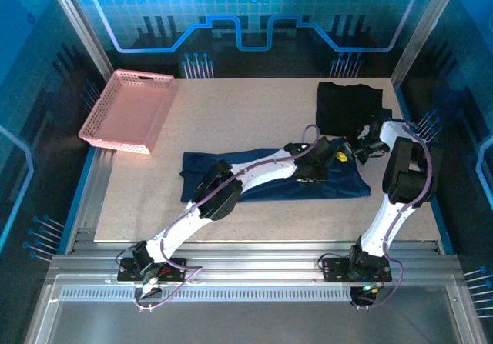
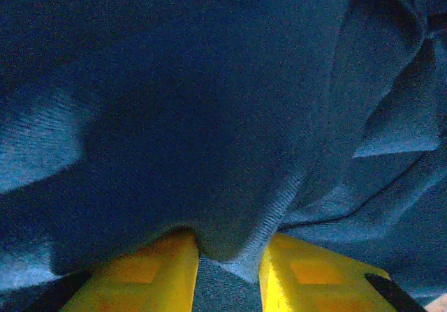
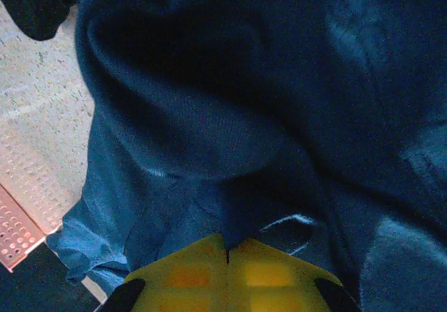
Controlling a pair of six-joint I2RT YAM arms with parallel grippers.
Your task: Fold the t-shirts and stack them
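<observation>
The navy t-shirt (image 1: 262,176) lies crumpled in a long band across the middle of the table. My left gripper (image 1: 314,171) is over its right part. In the left wrist view a hemmed fold of the navy cloth (image 2: 230,221) fills the gap between the yellow fingers (image 2: 154,270), which are closing on it but don't yet grip it. My right gripper (image 1: 344,157) sits at the shirt's upper right edge. Its yellow fingers (image 3: 272,273) are shut together on a pinch of navy cloth (image 3: 237,221). The black t-shirt (image 1: 350,105) lies folded to a square at the back right.
A pink perforated basket (image 1: 127,109) stands tilted on the table's back left corner, and its edge shows in the right wrist view (image 3: 14,232). Bare tabletop (image 1: 254,113) lies between the basket and the black shirt. Metal rails run along the near edge.
</observation>
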